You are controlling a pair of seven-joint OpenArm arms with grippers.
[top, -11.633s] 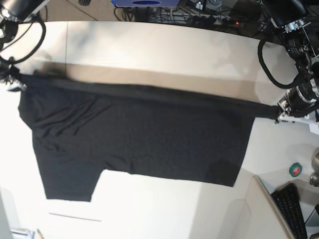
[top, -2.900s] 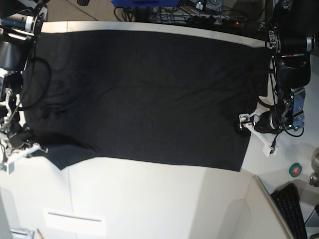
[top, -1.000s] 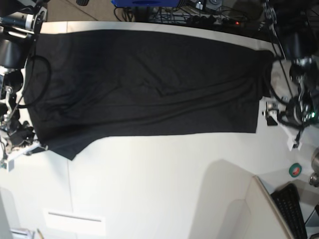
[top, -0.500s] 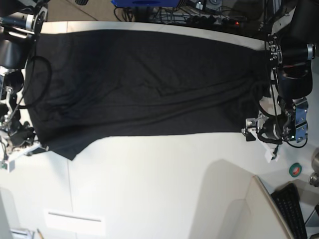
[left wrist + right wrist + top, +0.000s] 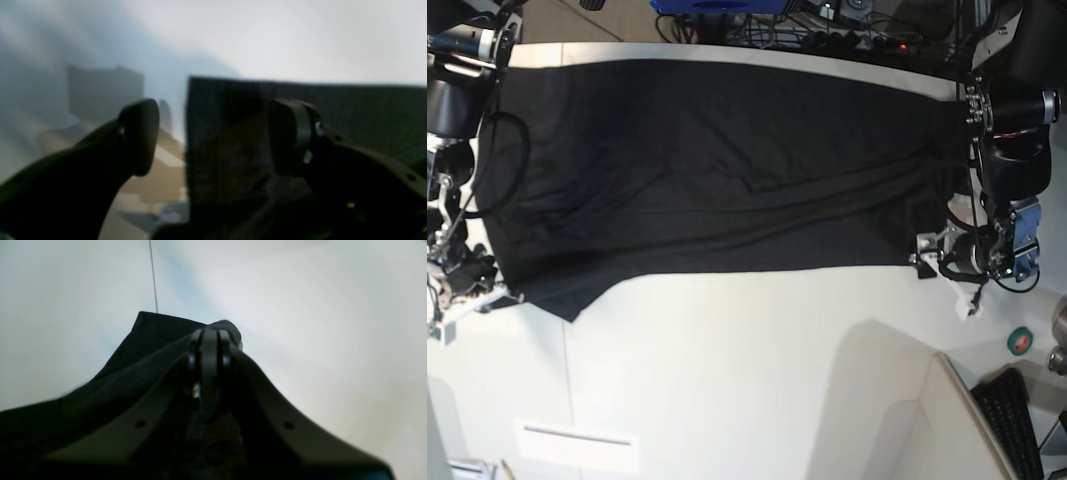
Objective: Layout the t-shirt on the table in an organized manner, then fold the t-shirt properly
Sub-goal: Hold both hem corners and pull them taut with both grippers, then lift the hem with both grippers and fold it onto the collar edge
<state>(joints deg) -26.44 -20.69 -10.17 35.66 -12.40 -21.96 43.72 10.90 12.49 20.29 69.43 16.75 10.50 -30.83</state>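
The black t-shirt (image 5: 727,170) lies spread flat across the far half of the off-white table (image 5: 727,380), print not visible. My left gripper (image 5: 924,262) is at the shirt's near right corner. In the left wrist view it (image 5: 213,136) is open, with the shirt's corner (image 5: 233,140) lying between the jaws. My right gripper (image 5: 499,292) is at the shirt's near left corner. In the right wrist view it (image 5: 208,340) is shut on a fold of the shirt (image 5: 150,333), low over the table (image 5: 317,323).
A green tape roll (image 5: 1020,341), a metal object (image 5: 1059,345) and a black keyboard (image 5: 1012,420) sit at the right edge. Cables and a blue object (image 5: 717,6) lie behind the table's far edge. A thin seam line (image 5: 153,276) crosses the tabletop.
Over the last second my left gripper has opened at the shirt's near right corner. The shirt and my right arm have not moved.
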